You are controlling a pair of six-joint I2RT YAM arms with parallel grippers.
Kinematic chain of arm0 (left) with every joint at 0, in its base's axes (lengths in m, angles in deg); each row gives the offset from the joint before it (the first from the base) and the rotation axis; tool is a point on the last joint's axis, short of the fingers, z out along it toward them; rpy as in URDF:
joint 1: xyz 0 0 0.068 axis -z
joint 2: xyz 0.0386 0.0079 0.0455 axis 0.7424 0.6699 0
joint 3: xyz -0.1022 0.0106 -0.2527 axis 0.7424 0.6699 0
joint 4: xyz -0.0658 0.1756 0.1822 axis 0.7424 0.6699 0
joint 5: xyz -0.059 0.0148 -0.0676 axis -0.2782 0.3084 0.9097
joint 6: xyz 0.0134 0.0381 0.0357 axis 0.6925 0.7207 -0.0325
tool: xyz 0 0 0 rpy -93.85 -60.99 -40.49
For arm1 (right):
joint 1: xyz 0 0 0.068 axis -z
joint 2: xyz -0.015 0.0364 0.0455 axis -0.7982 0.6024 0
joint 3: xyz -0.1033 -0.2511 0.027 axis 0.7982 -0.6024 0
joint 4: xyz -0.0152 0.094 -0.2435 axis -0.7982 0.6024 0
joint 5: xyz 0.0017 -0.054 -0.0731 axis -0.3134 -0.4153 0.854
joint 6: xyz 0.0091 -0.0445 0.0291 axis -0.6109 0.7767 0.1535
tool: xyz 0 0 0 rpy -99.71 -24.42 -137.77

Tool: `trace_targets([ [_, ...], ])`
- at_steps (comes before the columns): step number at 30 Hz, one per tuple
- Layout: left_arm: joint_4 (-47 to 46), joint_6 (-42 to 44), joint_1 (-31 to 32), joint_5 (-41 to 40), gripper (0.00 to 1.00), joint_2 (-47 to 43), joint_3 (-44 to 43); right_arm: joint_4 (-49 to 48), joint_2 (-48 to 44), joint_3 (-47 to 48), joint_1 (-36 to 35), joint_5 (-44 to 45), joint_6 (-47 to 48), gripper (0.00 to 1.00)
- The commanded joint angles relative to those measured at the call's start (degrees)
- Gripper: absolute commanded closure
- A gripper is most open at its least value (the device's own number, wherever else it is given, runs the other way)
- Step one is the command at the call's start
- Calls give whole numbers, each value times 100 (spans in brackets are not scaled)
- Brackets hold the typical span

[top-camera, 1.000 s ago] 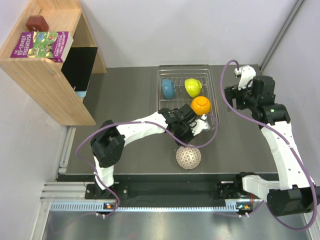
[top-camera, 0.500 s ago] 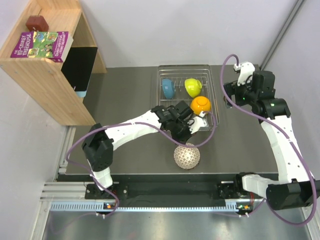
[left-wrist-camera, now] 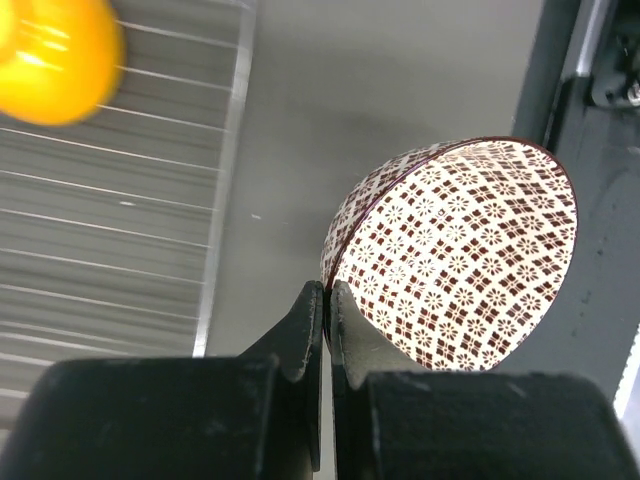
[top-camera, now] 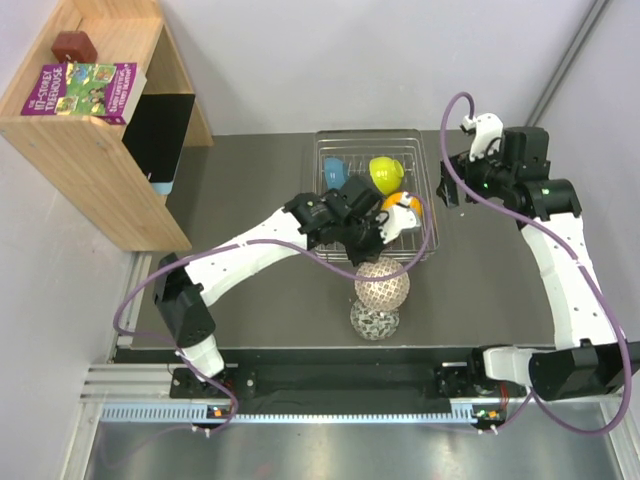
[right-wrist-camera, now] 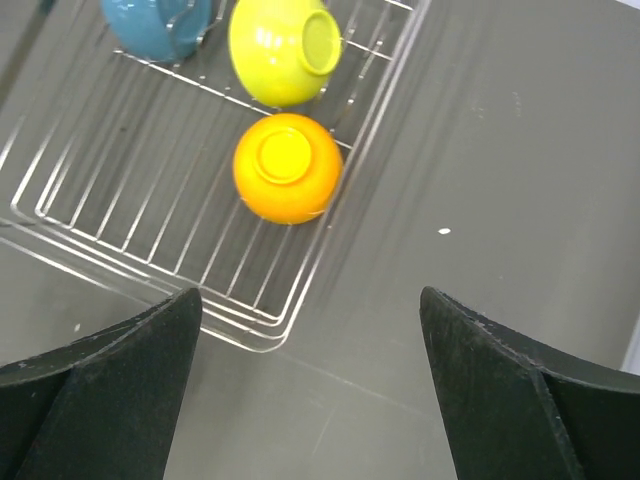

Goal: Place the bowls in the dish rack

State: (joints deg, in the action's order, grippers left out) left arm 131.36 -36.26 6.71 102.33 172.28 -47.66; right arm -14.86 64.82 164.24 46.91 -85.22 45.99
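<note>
My left gripper (left-wrist-camera: 327,290) is shut on the rim of the white bowl with the brown lattice pattern (left-wrist-camera: 455,255). The bowl hangs tilted above the dark table, just in front of the dish rack's near edge (top-camera: 383,287). A grey-and-white lattice bowl sits on the table below it. The silver wire dish rack (top-camera: 432,200) holds a blue bowl (right-wrist-camera: 160,25), a yellow-green bowl (right-wrist-camera: 285,50) and an orange bowl (right-wrist-camera: 287,167), all tipped over. My right gripper (right-wrist-camera: 308,294) hovers open beside the rack's right edge with nothing between its fingers.
A wooden shelf (top-camera: 95,150) stands at the far left with books (top-camera: 85,90) and a dark red object (top-camera: 75,45) on top. A metal rail (top-camera: 330,385) runs along the near edge. Purple cables loop around both arms.
The left gripper has lifted the lattice bowl off the table and carried it toward the rack. The right arm has shifted slightly, its gripper staying open.
</note>
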Motion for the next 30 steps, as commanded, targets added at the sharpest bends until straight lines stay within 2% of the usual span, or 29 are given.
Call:
trace_targets([
  [1,-121,199,-402,172,100,-364,-563,291,189,516,77,-676,-63,9],
  [3,-139,217,-727,321,100,-250,-746,396,269,657,77,-862,-81,8],
  [6,-183,190,-1175,524,100,-48,-1002,545,558,841,77,-1493,-151,0],
  [10,-323,217,-1588,638,100,154,-1196,791,989,1131,77,-2311,-221,0],
  [21,-473,217,-1914,1034,100,673,-1899,827,2570,1615,77,-4833,-723,0],
  [30,-868,-29,-2301,1754,100,717,-1925,801,2870,1527,68,-5186,-722,0],
])
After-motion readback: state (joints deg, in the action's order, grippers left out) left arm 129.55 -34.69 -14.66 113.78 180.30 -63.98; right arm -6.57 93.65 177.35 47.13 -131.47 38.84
